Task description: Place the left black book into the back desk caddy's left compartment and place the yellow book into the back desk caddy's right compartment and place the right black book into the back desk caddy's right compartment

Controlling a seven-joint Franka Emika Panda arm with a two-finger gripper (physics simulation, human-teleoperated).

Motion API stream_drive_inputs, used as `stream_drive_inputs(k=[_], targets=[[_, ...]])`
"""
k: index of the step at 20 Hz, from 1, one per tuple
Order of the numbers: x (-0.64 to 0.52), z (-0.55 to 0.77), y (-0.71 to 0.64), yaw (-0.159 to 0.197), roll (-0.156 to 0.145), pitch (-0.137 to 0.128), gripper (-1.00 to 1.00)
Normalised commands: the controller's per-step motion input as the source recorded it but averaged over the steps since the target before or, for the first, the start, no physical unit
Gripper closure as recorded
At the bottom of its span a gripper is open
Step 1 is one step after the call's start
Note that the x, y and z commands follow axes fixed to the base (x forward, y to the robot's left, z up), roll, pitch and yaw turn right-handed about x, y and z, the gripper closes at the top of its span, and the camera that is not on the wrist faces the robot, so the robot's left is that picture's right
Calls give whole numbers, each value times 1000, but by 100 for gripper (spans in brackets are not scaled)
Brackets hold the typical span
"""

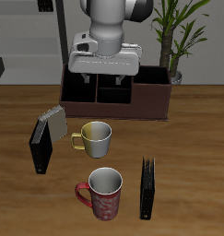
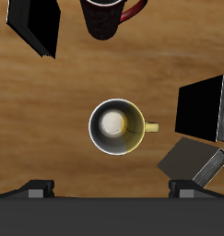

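The right black book (image 1: pixel 147 189) stands on edge near the table's front edge, also seen in the wrist view (image 2: pixel 35 26). Farther back on the opposite side stands the left black book (image 1: pixel 39 146) (image 2: pixel 204 106). A dull greyish-yellow book (image 1: pixel 53 123) (image 2: pixel 192 159), which I take for the yellow book, leans beside it. The dark brown back desk caddy (image 1: pixel 152 92) sits at the table's back with a divider across its middle. My gripper (image 1: pixel 110 89) (image 2: pixel 112 189) hangs open over the caddy's front, its fingers spread wide and nothing between them.
A yellow mug (image 1: pixel 95 136) (image 2: pixel 117 127) stands right below the gripper, in front of the caddy. A red patterned mug (image 1: pixel 103 192) (image 2: pixel 108 17) stands nearer the front edge. A potted plant (image 1: pixel 178 37) rises behind the caddy.
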Motion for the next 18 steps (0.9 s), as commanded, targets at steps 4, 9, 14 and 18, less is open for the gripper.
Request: stream_drive_inputs(k=[4, 9, 14, 18], targets=[[295, 138, -362, -10, -28, -4, -100], [353, 117, -441, -10, -8, 11, -100], [355, 42, -479, -10, -88, 6, -100], [211, -50, -251, 35, -42, 1, -100]])
